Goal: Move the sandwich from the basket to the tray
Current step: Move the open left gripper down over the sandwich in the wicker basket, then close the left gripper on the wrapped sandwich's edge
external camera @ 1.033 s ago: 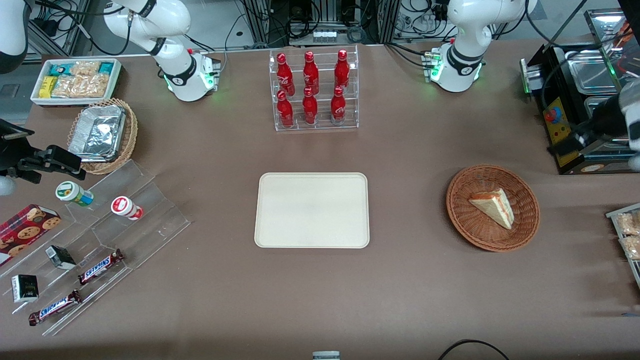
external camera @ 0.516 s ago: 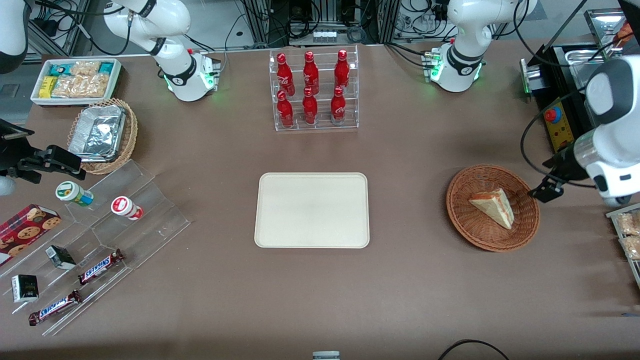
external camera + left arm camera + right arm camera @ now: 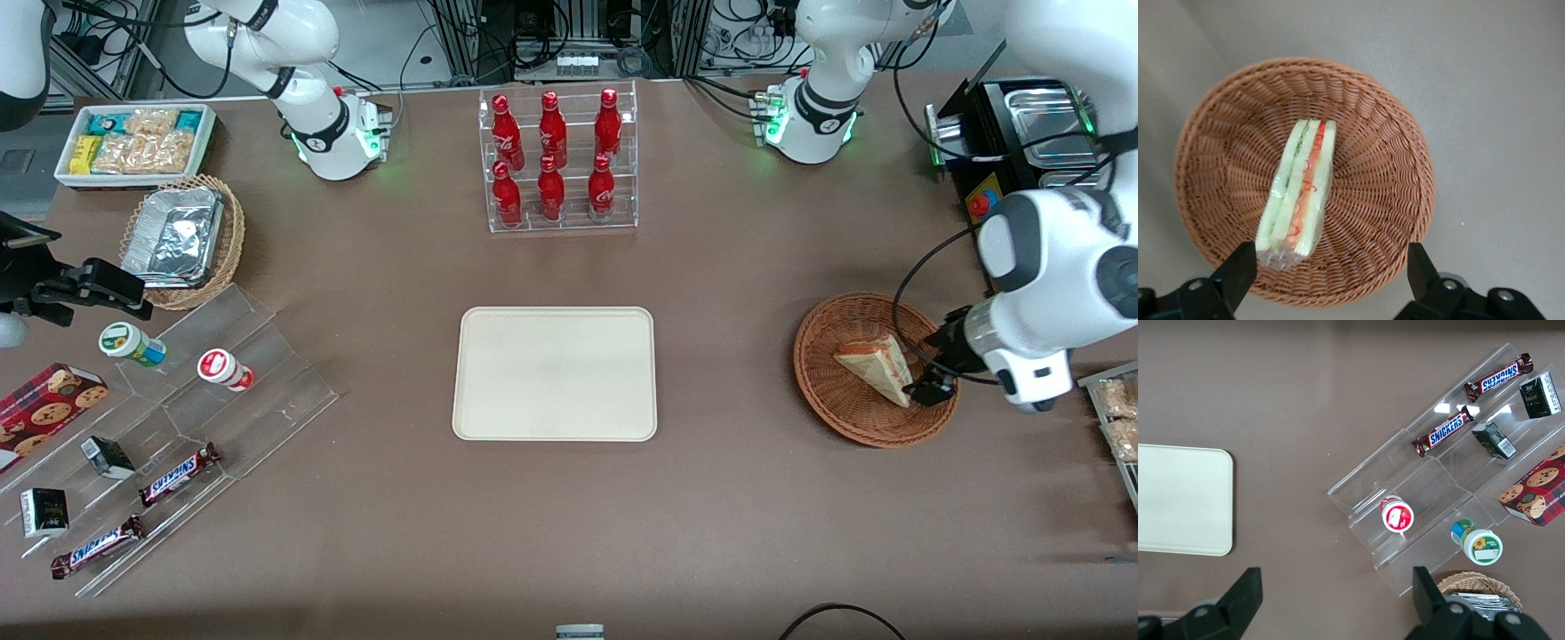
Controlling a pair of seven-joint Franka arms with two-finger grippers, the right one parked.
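Observation:
The sandwich [image 3: 876, 366], a white bread wedge with red and green filling, lies in the round reddish-brown wicker basket [image 3: 836, 400] toward the working arm's end of the table. My left gripper [image 3: 929, 372] hovers over the basket, just beside the sandwich's narrow end. In the left wrist view the sandwich [image 3: 1301, 193] lies wrapped in clear film in the basket [image 3: 1371, 167], and the gripper [image 3: 1328, 273] is open and empty, with one finger close to the sandwich's end. The cream-white tray [image 3: 556, 373] sits bare at mid-table, and also shows in the right wrist view [image 3: 1178, 497].
A clear rack of red bottles [image 3: 556, 160] stands farther from the camera than the tray. A black machine [image 3: 1022, 133] and a snack tray [image 3: 1116, 418] flank the basket. A clear stepped stand [image 3: 178, 427], a foil-tray basket [image 3: 182, 240] and a white bin [image 3: 133, 142] lie toward the parked arm's end.
My left arm has swung in from the table's working-arm end toward the basket, and the gripper now hangs over the basket beside the sandwich. The sandwich has not moved.

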